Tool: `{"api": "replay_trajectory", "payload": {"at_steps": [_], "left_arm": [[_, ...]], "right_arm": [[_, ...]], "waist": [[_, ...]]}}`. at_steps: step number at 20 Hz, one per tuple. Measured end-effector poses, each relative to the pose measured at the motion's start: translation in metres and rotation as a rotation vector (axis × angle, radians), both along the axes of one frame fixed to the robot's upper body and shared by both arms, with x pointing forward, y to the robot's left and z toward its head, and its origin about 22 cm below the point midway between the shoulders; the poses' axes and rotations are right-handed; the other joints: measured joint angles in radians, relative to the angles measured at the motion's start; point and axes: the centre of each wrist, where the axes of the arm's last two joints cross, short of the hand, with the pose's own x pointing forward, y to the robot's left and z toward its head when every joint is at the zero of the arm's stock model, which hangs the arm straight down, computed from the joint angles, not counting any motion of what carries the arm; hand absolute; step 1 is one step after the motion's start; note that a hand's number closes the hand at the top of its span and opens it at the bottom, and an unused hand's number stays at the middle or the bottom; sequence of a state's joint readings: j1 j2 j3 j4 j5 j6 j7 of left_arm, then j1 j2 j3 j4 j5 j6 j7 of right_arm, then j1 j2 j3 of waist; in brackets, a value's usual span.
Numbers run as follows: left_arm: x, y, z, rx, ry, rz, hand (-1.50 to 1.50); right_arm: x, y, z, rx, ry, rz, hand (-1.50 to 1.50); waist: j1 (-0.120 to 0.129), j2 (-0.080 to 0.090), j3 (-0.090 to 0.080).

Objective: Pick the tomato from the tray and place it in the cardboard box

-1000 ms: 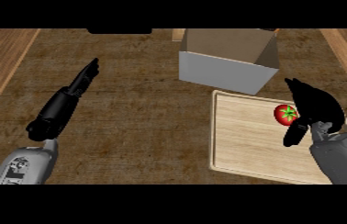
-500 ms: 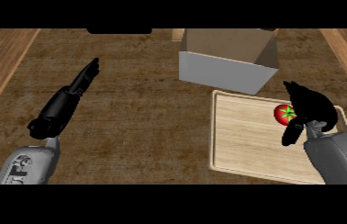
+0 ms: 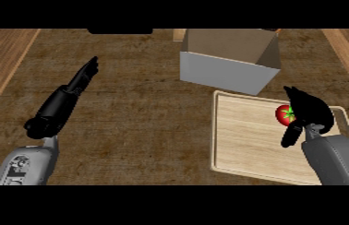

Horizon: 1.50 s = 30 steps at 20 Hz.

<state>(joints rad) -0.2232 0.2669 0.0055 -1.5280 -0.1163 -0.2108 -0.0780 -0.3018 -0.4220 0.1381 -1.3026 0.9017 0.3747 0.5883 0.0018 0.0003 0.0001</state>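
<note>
Head view – right hand (image 3: 308, 111) curled round tomato (image 3: 283, 115) on tray (image 3: 245, 141), left hand (image 3: 68, 97) straight-fingered – cardboard box (image 3: 228, 60) just beyond.

right hand (image 3: 310, 111) curled on tomato (image 3: 283, 115) | tray (image 3: 249, 141) | left hand (image 3: 71, 92) open

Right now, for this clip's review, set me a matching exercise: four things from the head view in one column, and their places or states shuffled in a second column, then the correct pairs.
Column 1:
1. tomato
2. cardboard box
3. left hand
4. right hand

Column 2:
A. fingers straight, stretched over the bare counter at the view's left
B. standing open on the counter just beyond the tray
C. on the tray near its far edge, partly hidden
D. curled against the tomato's right side

Pairs: 1-C, 2-B, 3-A, 4-D
</note>
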Motion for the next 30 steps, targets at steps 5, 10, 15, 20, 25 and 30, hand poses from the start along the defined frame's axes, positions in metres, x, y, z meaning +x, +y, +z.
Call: {"api": "replay_trajectory", "payload": {"at_steps": [5,10,15,20,25,30], "left_arm": [[0.0,-0.002,0.002,0.0,-0.002,0.007,0.0],[-0.006,-0.005,-0.005,-0.005,0.003,0.004,0.0],[-0.001,-0.005,0.004,-0.002,-0.002,-0.002,0.0],[0.003,-0.021,0.006,-0.007,-0.01,-0.074,0.0],[0.006,-0.022,0.004,0.001,-0.009,-0.067,0.0],[0.003,-0.008,0.002,0.006,-0.006,-0.021,0.0]], "right_arm": [[-0.003,-0.006,-0.008,-0.004,-0.032,0.097,1.5],[0.0,-0.003,-0.01,-0.045,-0.109,0.165,1.5],[0.003,0.025,-0.008,-0.041,-0.173,0.325,1.5],[-0.007,0.144,-0.002,0.153,-0.21,0.834,1.5],[-0.034,0.236,0.02,0.302,-0.312,1.226,1.5],[-0.054,0.27,0.056,0.348,-0.471,1.403,1.5]], "waist": [[0.001,-0.003,-0.004],[0.002,-0.005,-0.006],[0.003,-0.003,-0.007],[0.084,0.009,-0.004],[0.071,0.008,-0.001],[0.03,0.001,0.0]]}}
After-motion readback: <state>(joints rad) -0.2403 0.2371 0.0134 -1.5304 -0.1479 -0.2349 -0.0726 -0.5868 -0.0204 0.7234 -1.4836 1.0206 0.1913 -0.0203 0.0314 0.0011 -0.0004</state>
